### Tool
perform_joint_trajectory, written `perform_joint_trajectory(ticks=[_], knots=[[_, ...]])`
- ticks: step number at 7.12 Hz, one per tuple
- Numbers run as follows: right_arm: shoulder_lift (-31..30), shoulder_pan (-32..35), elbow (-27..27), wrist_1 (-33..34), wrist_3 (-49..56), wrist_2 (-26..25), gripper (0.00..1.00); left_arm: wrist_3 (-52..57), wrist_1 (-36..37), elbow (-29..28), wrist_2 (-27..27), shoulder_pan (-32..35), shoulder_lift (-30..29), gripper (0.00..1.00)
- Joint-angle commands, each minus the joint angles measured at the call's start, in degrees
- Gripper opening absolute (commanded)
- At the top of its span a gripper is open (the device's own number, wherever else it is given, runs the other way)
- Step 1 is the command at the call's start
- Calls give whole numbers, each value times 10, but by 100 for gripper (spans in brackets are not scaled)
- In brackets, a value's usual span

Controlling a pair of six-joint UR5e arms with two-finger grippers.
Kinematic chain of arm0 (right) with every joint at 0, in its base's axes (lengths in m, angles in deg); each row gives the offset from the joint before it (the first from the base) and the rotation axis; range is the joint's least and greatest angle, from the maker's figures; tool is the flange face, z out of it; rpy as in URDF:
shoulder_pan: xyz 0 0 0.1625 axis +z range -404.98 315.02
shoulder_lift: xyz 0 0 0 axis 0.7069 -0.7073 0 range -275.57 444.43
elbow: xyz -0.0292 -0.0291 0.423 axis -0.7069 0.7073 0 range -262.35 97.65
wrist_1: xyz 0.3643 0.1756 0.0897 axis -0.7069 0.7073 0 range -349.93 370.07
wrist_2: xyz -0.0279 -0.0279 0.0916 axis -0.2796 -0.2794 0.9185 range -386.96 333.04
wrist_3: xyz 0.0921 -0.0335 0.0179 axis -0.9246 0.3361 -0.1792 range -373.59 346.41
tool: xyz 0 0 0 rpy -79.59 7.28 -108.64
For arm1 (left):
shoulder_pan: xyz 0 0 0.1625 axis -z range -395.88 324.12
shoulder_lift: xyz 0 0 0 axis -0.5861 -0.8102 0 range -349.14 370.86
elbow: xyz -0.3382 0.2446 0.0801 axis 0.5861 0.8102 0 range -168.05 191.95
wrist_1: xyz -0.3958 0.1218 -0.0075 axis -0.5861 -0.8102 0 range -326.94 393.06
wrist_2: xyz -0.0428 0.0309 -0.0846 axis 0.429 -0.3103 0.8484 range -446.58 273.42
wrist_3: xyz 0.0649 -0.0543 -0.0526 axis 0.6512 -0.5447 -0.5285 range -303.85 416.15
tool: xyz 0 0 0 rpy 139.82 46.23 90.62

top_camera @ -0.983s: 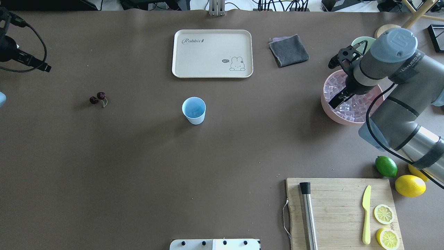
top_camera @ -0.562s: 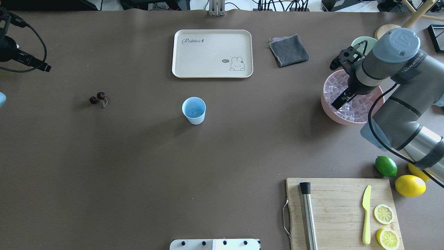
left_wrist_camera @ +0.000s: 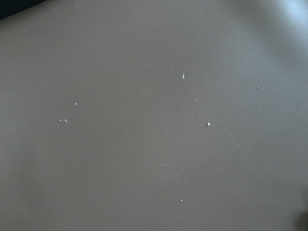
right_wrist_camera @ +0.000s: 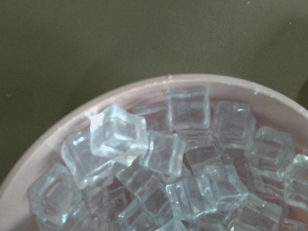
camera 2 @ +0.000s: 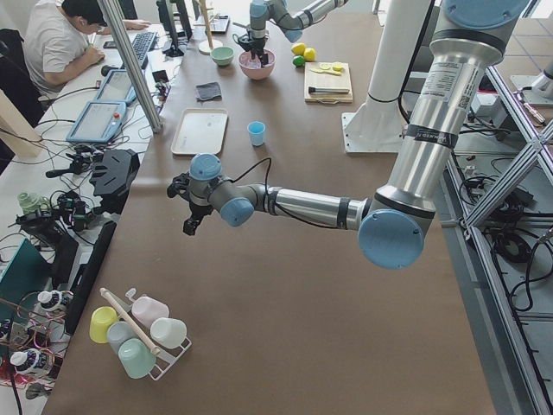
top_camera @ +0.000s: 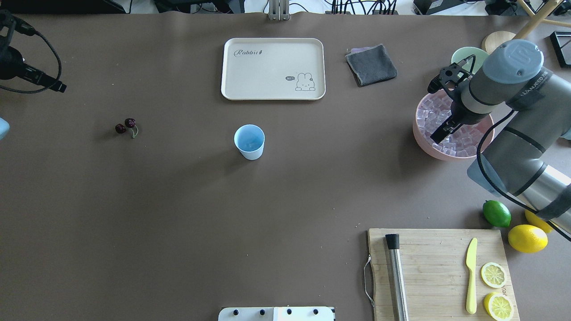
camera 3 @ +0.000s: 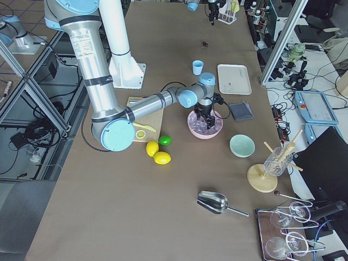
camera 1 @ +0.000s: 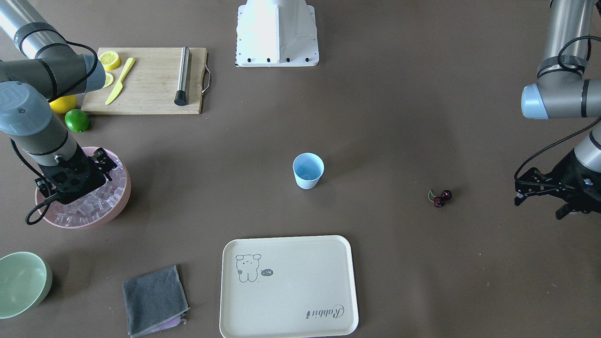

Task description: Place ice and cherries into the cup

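The left tool (camera 1: 540, 205) hangs at the far left edge. Its wrist camera sees only the bare, specked surface (top_camera: 178, 200), and its fingers are spread wide. Two cherries (top_camera: 126, 126), joined by green stems, lie left of centre, well apart from the one cup (top_camera: 249, 141), which stands upright mid-surface. What lies inside the cup is hard to make out.

Beyond the cup sits one tray (top_camera: 273, 68), and to its right one grey cloth (top_camera: 371, 64). At the right, one pink bowl (top_camera: 421, 136) holds the ice (right_wrist_camera: 118, 132), too many cubes to count. The right wrist view shows them close and nothing of the fingers.

The right tool (top_camera: 439, 133) dips into that heap. Overhead a single dark finger shows, while the front view hides the tips behind the tool's body, so I cannot tell if it grips a cube.

One green bowl (camera 1: 21, 281) is cut by the arm overhead and shows more fully from the front. On the near right is one cutting board (top_camera: 432, 267).
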State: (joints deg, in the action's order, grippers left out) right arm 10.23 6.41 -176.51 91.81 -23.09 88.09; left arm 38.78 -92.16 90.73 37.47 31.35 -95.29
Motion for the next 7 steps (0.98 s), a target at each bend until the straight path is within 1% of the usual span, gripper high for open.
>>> perform_joint_trajectory(ticks=[1,2,3,4,5,6,7], knots=[[-2,-1,-1,0,-3,-2,92,0,0,-1,-1,-2,-2,98],[-2,-1,-1,0,-4,-3,73,0,0,-1,-1,-3,-3,98],[-2,-1,-1,0,-6,-3,56,0,0,-1,-1,-4,-3,98],[-2,-1,-1,0,-8,-4,45,0,0,0,-1,-6,-3,98],[-2,-1,-1,0,-15,-4,40,0,0,-1,-1,-6,-3,98],[-2,-1,-2,0,-15,-4,40,0,0,0,-1,-7,-2,98],[-2,-1,-12,0,-16,-4,26,-1,-8,-4,-1,-7,0,98]])
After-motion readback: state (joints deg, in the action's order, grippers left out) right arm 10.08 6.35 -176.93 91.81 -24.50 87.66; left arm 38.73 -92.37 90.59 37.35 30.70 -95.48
